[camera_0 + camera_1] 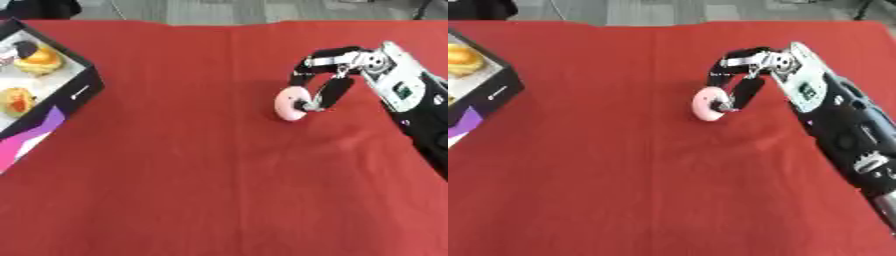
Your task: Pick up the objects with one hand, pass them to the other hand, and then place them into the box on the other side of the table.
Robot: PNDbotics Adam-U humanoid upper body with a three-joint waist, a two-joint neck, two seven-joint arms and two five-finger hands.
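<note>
Right robot hand (pixel 337 75) fingers curled, pinching pink round thing on red tablecloth (pixel 201 175).

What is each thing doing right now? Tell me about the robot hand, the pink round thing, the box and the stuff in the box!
right hand: fingers curled round the pink round thing, at the table.
pink round thing: on the red cloth, pinched by the right hand.
box: open, at the table's left edge.
yellow-orange items: two, lying inside the box.
red cloth: spread flat over the table.
left hand: only a fingertip in view, over the box.
</note>
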